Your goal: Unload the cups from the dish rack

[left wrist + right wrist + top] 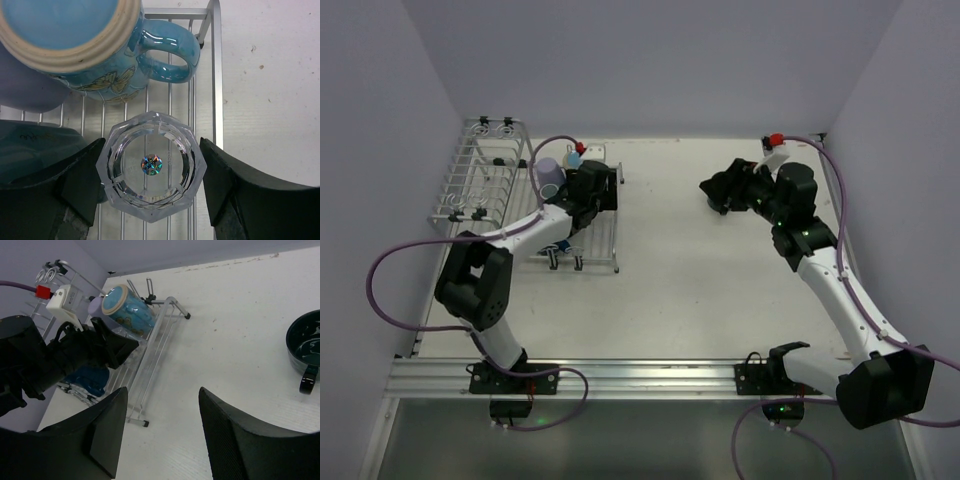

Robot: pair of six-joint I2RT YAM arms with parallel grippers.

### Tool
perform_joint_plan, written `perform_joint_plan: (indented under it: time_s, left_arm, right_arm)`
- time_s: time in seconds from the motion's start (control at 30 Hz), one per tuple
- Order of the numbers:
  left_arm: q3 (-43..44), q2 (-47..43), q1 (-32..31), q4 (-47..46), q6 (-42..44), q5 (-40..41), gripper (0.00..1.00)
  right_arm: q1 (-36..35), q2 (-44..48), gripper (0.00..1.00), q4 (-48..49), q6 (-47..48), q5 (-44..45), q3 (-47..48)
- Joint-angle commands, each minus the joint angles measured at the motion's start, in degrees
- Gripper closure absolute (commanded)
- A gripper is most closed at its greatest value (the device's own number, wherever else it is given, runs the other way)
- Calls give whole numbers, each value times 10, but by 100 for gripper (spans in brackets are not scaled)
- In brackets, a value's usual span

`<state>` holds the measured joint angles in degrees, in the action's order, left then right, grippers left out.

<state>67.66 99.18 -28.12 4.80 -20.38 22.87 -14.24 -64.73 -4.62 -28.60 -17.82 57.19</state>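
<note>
A clear ribbed glass point(151, 165) stands upside down on the flat grid of the silver dish rack point(218, 90). My left gripper point(152, 145) has a finger against each side of the glass. Behind it lie a light blue mug with a cream rim point(95, 55), a lavender cup point(30, 90) and a blue cup point(35, 150). In the top view my left gripper point(588, 190) is over the rack point(490, 170). My right gripper point(162, 392) is open and empty above the table. A dark teal cup point(305, 345) stands upright on the table to its right.
The rack's taller basket section point(485, 150) stands at the far left against the wall. Purple walls close in the table on three sides. My left arm point(75, 352) fills the left of the right wrist view. A cable point(390, 270) loops beside the left arm.
</note>
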Motion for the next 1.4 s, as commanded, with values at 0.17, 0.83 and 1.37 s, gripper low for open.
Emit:
perform_joint_plan:
  time_s: [0.17,0.83,1.37]
  left_arm:
    - [-15,-152,4,-35,-8,-40,78]
    - [-190,-382,4,-297,-262,-406,85]
    - [-232,-373,-14,-421,-367,-447,85]
  right_arm:
    - [-30,1,26,76,-62,-59,-5]
    - [-109,-67,32,413,-254,-197,-90]
    - [-167,-83,52,490,-285,-241,-55]
